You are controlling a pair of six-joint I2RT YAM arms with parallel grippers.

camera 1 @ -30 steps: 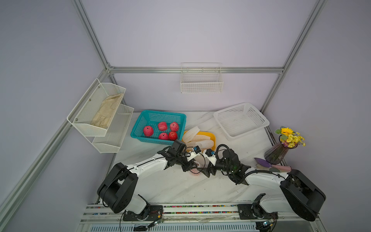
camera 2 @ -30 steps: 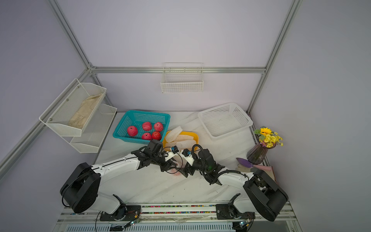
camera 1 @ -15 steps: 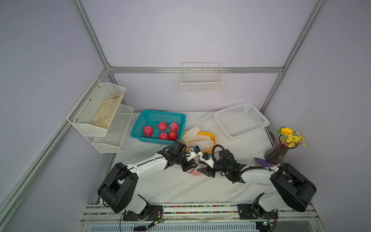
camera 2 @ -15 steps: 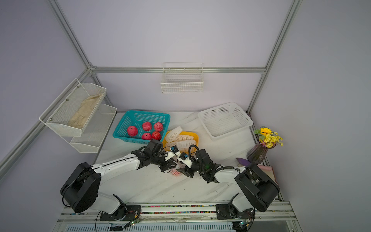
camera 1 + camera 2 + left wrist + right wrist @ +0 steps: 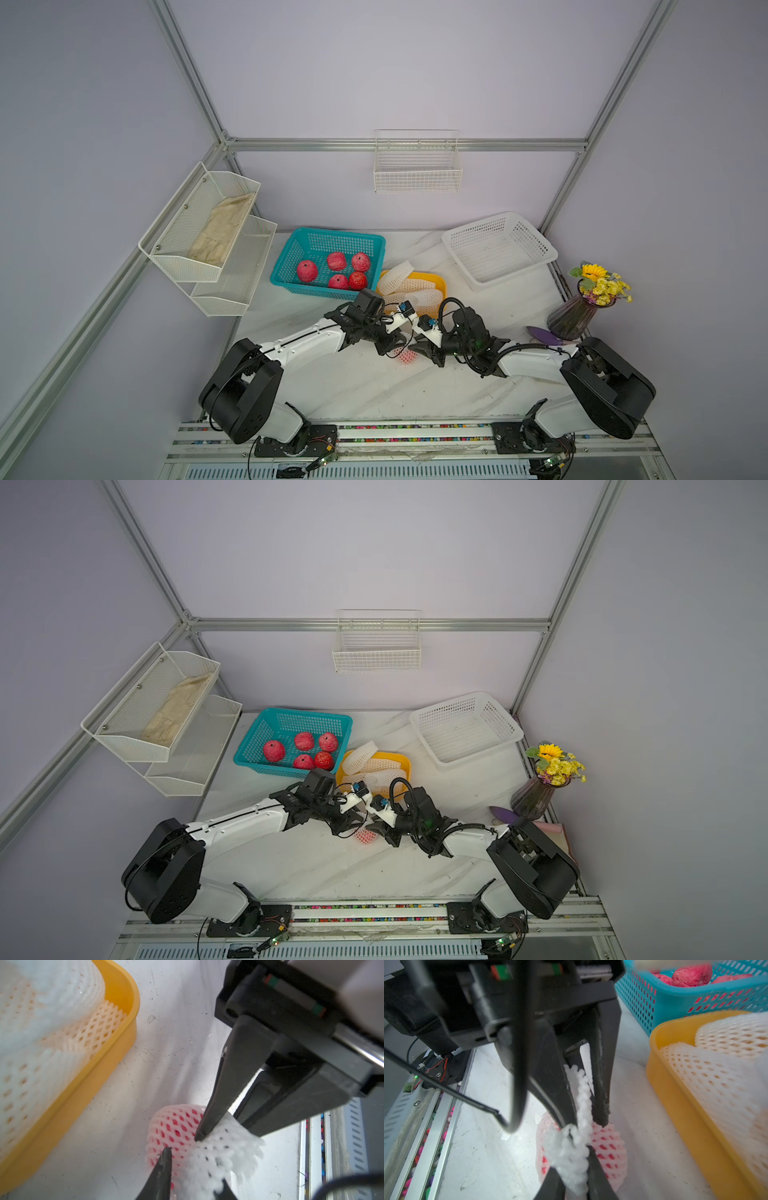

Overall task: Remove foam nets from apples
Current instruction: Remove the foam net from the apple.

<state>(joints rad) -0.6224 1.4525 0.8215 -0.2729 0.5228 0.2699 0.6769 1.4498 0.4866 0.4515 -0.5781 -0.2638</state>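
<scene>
Both arms pinching one foam net [image 5: 224, 1153]

The left end effector [image 5: 586, 1122] and right end effector [image 5: 218, 1130] are each clamped narrow on the frilly loose end of that net, which is bunched up off one side of the apple [image 5: 176, 1132]. The apple's down on the bench [image 5: 353, 386], just in front of the yellow tray [image 5: 432, 275] of loose nets [image 5: 409, 286]. Five bare apples [image 5: 306, 270] sit in the teal basket [image 5: 286, 266].
</scene>
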